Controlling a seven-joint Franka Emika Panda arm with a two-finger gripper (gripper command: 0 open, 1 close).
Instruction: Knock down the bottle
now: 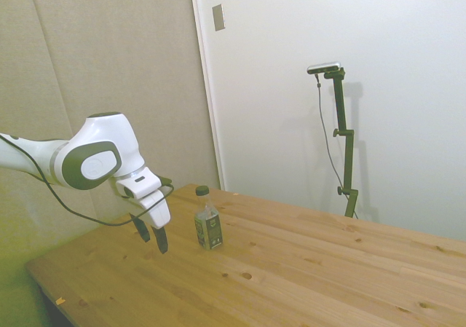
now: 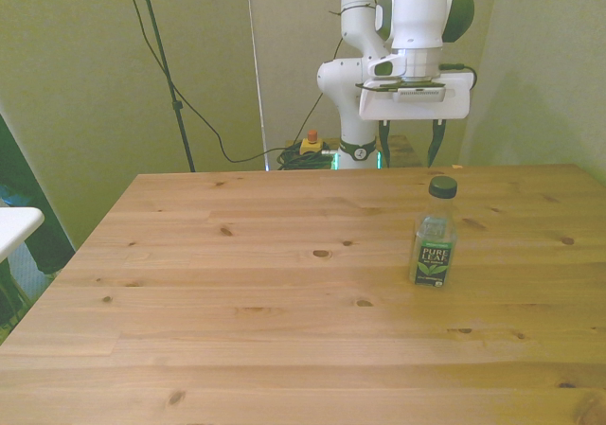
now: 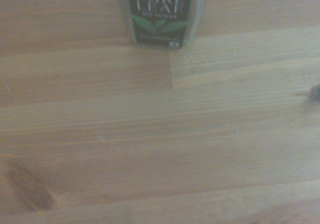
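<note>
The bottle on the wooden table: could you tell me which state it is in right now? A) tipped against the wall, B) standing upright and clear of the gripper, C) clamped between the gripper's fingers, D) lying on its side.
B: the bottle stands upright on the table, cap on top, with the open gripper hanging behind it, not touching it.
</note>
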